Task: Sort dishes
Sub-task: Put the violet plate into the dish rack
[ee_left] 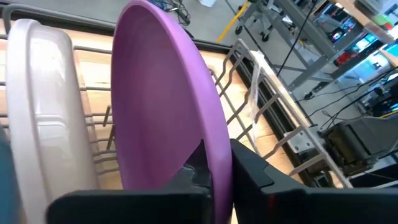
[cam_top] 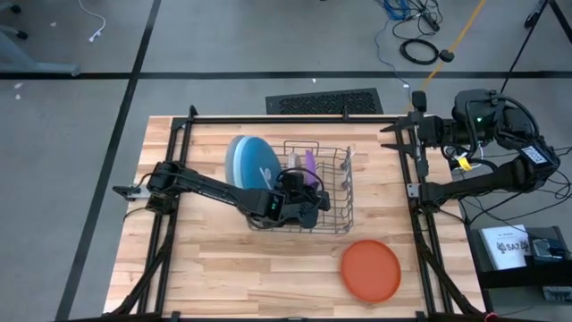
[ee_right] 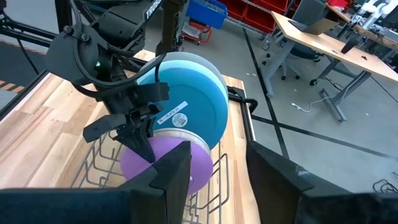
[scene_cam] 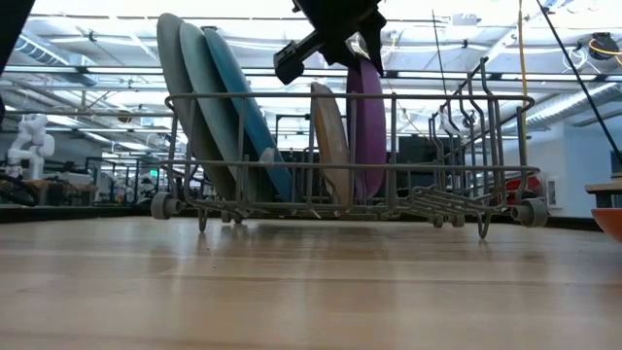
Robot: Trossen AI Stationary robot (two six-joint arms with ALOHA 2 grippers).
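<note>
Gripping the purple plate (ee_left: 165,106) by its rim, the left gripper (cam_top: 304,190) holds it upright in the dish rack (cam_top: 344,215), just right of the beige plate (scene_cam: 328,136). Judging from here, letting go before the plate seats between wires could tip it against the beige one. Counted left to right: three large plates (scene_cam: 209,107) standing in the rack's left end, two small ones, then one orange plate (cam_top: 370,269) lying near-right on the table (cam_top: 206,259). The right gripper (ee_right: 214,165) waits open at the far right.

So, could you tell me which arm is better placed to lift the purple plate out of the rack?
Left: the left gripper already pinches the purple plate's rim inside the wire dish rack, while the right gripper waits off at the table's edge.
</note>
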